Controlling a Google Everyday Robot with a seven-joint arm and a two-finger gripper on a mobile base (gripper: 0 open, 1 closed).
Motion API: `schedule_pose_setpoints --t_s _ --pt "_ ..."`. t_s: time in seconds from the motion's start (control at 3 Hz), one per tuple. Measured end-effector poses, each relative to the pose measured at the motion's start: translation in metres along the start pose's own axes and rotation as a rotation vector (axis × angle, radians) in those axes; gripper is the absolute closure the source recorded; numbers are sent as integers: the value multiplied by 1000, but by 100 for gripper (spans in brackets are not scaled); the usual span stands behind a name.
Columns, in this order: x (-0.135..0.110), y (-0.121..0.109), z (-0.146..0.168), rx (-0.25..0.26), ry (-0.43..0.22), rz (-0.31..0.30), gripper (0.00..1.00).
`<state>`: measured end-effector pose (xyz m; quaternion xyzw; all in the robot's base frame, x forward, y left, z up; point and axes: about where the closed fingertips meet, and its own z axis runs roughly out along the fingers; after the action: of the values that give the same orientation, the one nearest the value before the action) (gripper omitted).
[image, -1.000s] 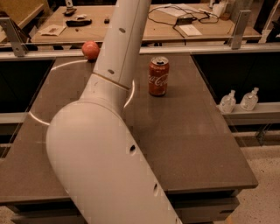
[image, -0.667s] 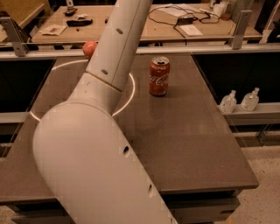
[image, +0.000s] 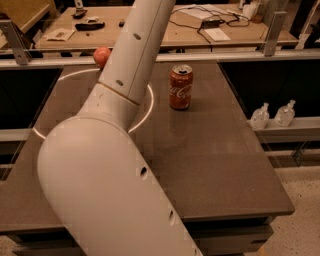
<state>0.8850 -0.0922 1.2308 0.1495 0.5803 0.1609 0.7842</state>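
Observation:
My white arm (image: 115, 130) fills the left and middle of the camera view and rises out of the top edge; the gripper is out of the picture. A red cola can (image: 180, 87) stands upright on the dark table (image: 220, 160), just right of the arm. A red apple (image: 101, 56) lies at the table's far edge, partly hidden behind the arm. A thin white ring (image: 150, 102) marked on the tabletop passes under the arm.
Behind the table runs a metal rail (image: 235, 56), with a wooden desk (image: 190, 30) of cables and papers beyond. Two small clear bottles (image: 272, 115) stand on a low ledge to the right. Speckled floor (image: 305, 200) lies at the lower right.
The arm has swung leftward in the view, covering more of the apple. The can and the apple stay where they were.

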Motion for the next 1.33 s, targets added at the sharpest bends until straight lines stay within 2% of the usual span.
schedule_pose_setpoints --t_s 0.33,0.67,1.0,1.33 --pt "-1 -10 -2 49 -10 34 0" --pt "-10 -30 -24 174 -93 273 0" --pt "0 -58 -63 300 -160 590 0" --pt "0 -143 -115 479 -278 808 0"
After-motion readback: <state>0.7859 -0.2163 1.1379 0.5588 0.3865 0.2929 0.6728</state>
